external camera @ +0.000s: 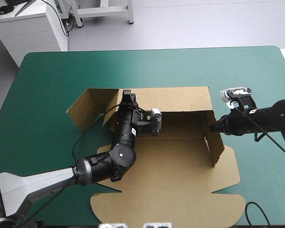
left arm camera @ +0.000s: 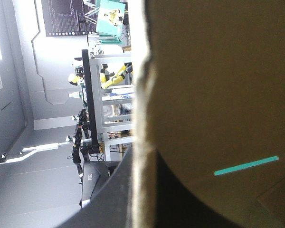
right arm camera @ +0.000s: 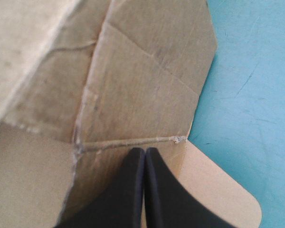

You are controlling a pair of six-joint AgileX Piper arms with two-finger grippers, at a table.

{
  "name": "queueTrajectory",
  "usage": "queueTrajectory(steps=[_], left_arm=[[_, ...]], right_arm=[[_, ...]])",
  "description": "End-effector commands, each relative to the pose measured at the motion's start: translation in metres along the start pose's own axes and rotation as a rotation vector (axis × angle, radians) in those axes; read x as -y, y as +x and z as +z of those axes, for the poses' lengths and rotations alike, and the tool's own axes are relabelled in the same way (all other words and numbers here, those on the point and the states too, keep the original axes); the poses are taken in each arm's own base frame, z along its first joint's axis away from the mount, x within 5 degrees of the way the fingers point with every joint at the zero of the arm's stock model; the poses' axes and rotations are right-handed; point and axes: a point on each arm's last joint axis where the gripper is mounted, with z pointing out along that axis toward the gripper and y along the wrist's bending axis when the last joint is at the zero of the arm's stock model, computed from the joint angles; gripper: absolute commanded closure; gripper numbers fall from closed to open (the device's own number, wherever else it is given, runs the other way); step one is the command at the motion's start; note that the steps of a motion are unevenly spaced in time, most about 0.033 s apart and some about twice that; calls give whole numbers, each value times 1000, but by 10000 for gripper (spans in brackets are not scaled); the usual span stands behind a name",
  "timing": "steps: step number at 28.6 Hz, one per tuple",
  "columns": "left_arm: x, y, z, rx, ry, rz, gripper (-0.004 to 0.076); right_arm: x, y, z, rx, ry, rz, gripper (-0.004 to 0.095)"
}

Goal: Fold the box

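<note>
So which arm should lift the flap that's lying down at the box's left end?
Left, I'd guess. The left gripper holds the box at its back wall, right beside that lowered flap. The right gripper is across the box, fingers shut, against the raised side wall.

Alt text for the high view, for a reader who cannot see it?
A brown box, half folded, lies on a teal-green table: back and right walls raised, lid flat toward the near edge. The left gripper reaches over the lid to the back wall's top edge; the right gripper meets the right wall's far end from outside.
</note>
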Motion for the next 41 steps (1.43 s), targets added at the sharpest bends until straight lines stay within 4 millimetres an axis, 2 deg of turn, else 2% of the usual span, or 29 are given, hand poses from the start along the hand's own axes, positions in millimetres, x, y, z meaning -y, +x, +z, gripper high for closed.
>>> queueTrajectory(steps=[1,5,12,15,20,25,28,35,41], left_arm=[[-28,0,-8,27,-148,25,731],[-28,0,-8,27,-148,25,731],[-28,0,-8,28,-147,26,731],[-28,0,-8,28,-147,26,731],[-28,0,-8,30,-146,26,731],[-28,0,-8,30,-146,26,731],[-28,0,-8,30,-146,26,731],[-28,0,-8,30,-146,26,731],[-27,-1,-8,33,-144,25,731]], right_arm=[[-14,-1,-19,134,-11,-65,927],[-22,2,-29,178,-16,-126,927],[-24,4,-26,187,-40,-221,919],[-24,4,-26,190,-30,-274,882],[-22,5,-26,177,-1,-352,683],[-17,8,-26,138,46,-391,369],[-14,6,-26,149,85,-403,260],[-7,0,-28,199,173,-399,251],[-10,-4,-19,220,79,-329,251]])
